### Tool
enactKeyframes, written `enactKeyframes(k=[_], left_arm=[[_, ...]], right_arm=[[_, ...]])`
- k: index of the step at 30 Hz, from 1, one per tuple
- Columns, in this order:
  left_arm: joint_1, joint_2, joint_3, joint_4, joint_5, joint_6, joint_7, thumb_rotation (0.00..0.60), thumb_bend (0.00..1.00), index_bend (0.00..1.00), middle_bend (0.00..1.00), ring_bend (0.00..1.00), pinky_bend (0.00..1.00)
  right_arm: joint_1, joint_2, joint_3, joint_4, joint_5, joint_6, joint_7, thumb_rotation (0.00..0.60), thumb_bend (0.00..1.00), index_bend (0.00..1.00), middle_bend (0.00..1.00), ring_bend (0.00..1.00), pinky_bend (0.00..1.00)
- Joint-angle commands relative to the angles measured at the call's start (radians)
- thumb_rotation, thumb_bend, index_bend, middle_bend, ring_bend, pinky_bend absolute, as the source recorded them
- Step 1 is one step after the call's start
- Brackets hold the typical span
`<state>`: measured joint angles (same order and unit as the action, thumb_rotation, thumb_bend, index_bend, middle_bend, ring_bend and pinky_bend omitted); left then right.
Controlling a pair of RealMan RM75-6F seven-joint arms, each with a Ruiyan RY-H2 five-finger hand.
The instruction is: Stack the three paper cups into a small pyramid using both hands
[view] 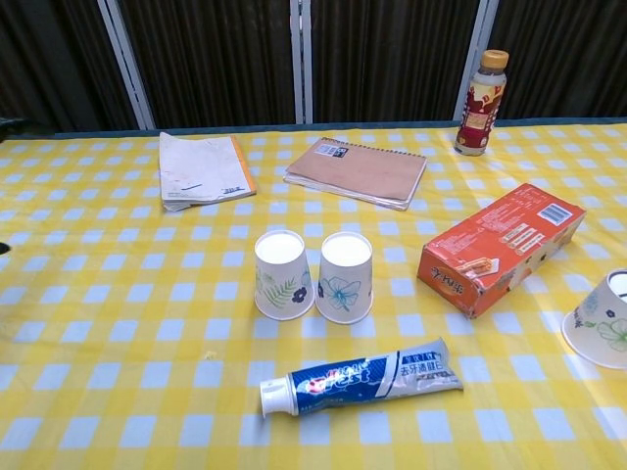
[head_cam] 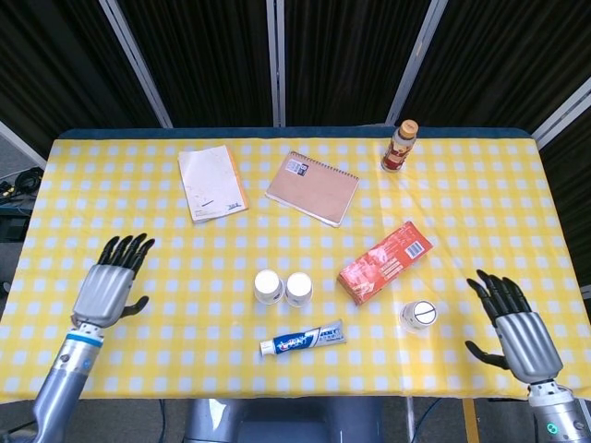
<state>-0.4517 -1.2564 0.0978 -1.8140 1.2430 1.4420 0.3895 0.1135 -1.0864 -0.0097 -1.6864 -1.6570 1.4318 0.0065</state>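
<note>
Now two cups (view: 313, 275) touch (third cup (head_cam: 418, 315) apart).

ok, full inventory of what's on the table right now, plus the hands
paper cups: 3, white with leaf and flower prints, all upside down; two side by side at table centre, the third apart near the right edge
toothpaste tube: 1, blue and white, lying in front of the cup pair
carton: 1, orange-red, lying right of centre
bottle: 1, red label, orange cap, upright at the far right
spiral notebook: 1, tan, far centre
booklet: 1, white with orange edge, far left
tablecloth: 1, yellow and white check
left hand: open, over the left side, holding nothing
right hand: open, near the right edge, holding nothing
</note>
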Motion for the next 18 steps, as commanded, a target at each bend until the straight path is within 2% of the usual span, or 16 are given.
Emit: enactKeyframes(k=[1,7,18], left_arm=[[0.076,0.06,0.041,0.039,0.08,0.075,-0.108,0.6,0.25,0.0,0.0,0.0,0.0],[0.115,0.095,0.025,0.052,0.112,0.08,-0.18,0.6,0.25,0.0,0.0,0.0,0.0],[0.139,0.112,0.001,0.049,0.155,0.048,-0.198,0.6,0.25,0.0,0.0,0.0,0.0]], right_arm=[[0.048,-0.006,-0.002,-0.071,0.015,-0.091,-0.088,0.6,0.1,0.17,0.0,0.0,0.0],[0.113,-0.06,0.04,-0.121,0.118,-0.207,-0.197,0.6,0.13,0.2,0.0,0.0,0.0],[0.166,-0.109,0.078,-0.121,0.276,-0.293,-0.298,0.6,0.17,0.23,0.0,0.0,0.0]])
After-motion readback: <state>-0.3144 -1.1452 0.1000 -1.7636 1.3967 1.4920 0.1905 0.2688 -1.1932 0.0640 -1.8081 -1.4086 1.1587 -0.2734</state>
